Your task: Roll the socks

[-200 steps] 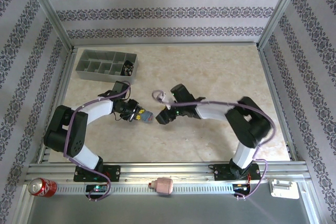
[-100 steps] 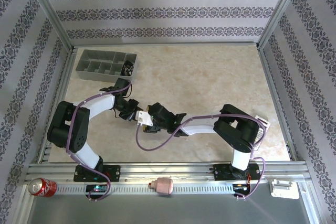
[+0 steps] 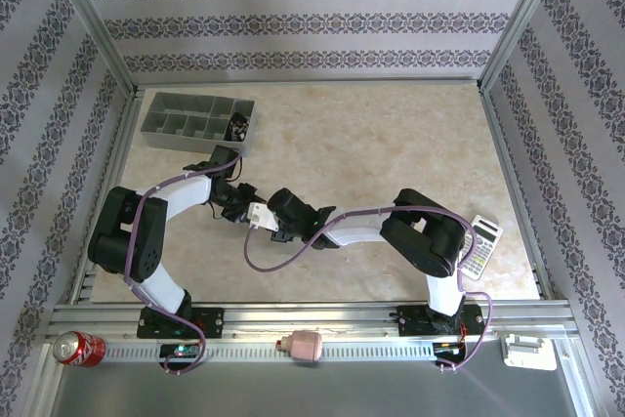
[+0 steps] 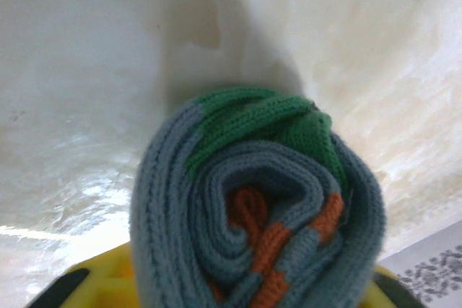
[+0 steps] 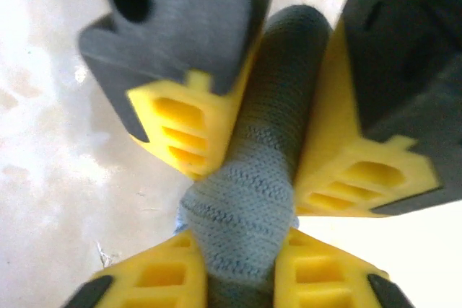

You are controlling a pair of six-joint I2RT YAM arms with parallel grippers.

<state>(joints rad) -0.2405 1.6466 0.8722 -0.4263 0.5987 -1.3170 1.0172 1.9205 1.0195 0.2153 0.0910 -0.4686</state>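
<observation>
As left claw (image 5: 268,167), right claw (image 5: 242,279) pinch socks (image 4: 253,207); red can (image 3: 76,348) unreadable.

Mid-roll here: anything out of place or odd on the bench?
Nothing is spilled or damaged. A calculator lies on the table beside the right arm, and a soda can lies on the front rail at the near left corner; neither belongs to sock rolling. The sock roll looks loose.

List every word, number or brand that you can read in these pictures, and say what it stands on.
No text can be read.
Red can: its markings are too small and blurred to read.
Calculator: its keys and display are too small to read.
</observation>
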